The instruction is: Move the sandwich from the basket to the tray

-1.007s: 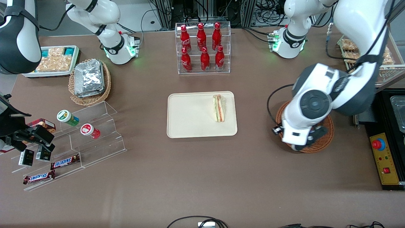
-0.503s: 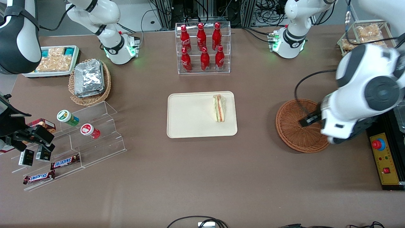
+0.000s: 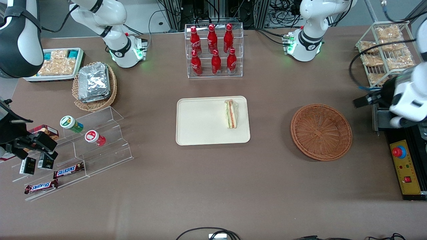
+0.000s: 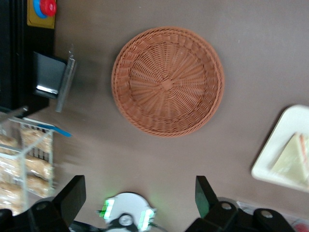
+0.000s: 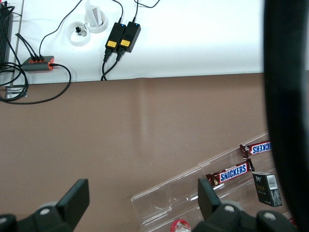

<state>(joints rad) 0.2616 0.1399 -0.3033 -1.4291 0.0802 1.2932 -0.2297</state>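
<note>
Sandwich (image 3: 231, 114) lying on the tray (image 3: 200, 121), close to the tray's short edge that faces the basket (image 3: 321, 131); its layered cut face shows green and orange-red filling between pale bread. The tray rests at mid-table, nearer to the front camera than the clear rack of red bottles (image 3: 214, 50). The basket, round and reddish-brown, sits on the bare table toward the working arm's end, well apart from the tray, with nothing inside it. The gripper (image 4: 140, 195) hangs high above the table at the working arm's end, its two fingers (image 4: 73, 194) spread wide and holding nothing. In the left wrist view the basket (image 4: 167, 80) lies wholly apart from the fingers, and one corner of the tray (image 4: 273, 162) carrying the sandwich (image 4: 293, 158) appears farther off still. The sandwich is thus well apart from the gripper, with the basket between them. A wire rack of snack packets (image 3: 383, 53) stands near the gripper.
</note>
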